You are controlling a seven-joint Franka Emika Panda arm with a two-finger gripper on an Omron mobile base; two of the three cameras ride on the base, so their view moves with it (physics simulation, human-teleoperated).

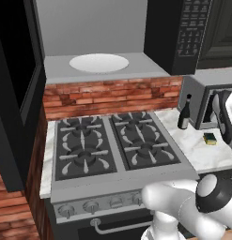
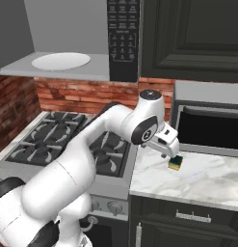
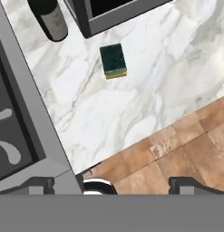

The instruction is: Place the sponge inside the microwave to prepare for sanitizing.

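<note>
Black and wide, the microwave (image 1: pixel 181 35) hangs above the stove with its door swung open at the left, baring a light grey cavity and the white round plate (image 1: pixel 99 62) on its floor; the button panel sits on its right side. Below it the stove (image 1: pixel 112 143) shows four dark burners in front of a red brick wall (image 1: pixel 108 96). Right of the stove runs the white marble desk (image 2: pixel 207 176), carrying a silver-grey box with a dark window (image 2: pixel 207 125) at the back. A dark bottle (image 1: pixel 184 112) stands upright on the desk just beside that box, on the stove side. The sponge (image 3: pixel 113 60) lies flat on the marble (green layer up, yellow edge showing), near the front of the box and apart from the bottle. The gripper (image 3: pixel 113 186) hangs above the desk edge with its fingers (image 3: pixel 41 185) spread fully apart, holding nothing and not touching the sponge.
</note>
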